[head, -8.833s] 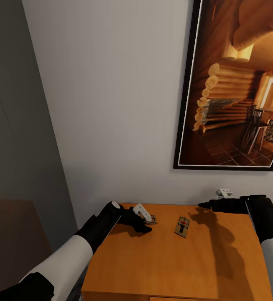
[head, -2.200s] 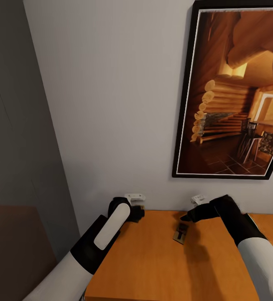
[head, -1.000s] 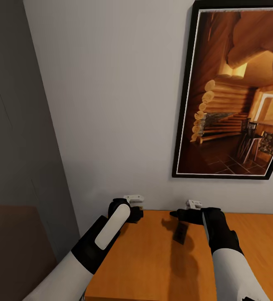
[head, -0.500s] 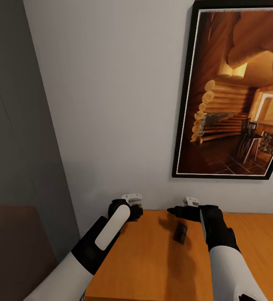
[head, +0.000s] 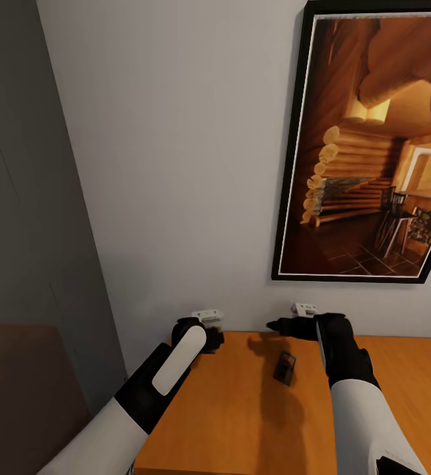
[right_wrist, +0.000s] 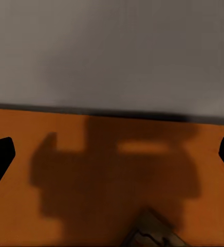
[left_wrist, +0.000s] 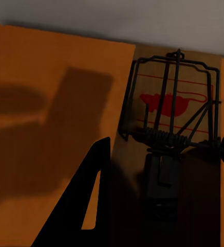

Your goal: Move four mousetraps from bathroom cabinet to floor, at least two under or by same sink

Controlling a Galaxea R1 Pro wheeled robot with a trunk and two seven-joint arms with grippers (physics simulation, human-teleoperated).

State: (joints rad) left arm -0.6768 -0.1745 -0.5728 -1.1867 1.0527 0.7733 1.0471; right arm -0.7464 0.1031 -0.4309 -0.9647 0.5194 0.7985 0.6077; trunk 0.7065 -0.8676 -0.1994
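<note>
We're at the cabinet (head: 241, 422), both arms over its orange-brown top, near the back wall w/ the framed picture (head: 373, 145).

Left gripper (left_wrist: 163, 195) has a mousetrap (left_wrist: 173, 123) sitting btwn its dark fingers (left_wrist: 91, 206); the trap fills the gap and looks pinched at its near end, still resting on the top, though contact itself is in shadow. In the head view that gripper (head: 208, 326) is at the cabinet's back-left corner.

Right gripper (head: 288, 324) hovers near the cabinet's back edge, above and just behind a second mousetrap (head: 284, 367) lying flat on the top. In the right wrist view the finger tips sit far apart at the frame edges, so wide open, nothing in it; a corner of that trap (right_wrist: 153, 231) peeks in below.

Handling, our guess: traps are light, stiff, thin wood slabs w/ wire spring and bar on top. Low profile means fingers must come right down to the surface and pinch across the long edges, clear of the wire, since the metal could slip or snag.
</note>
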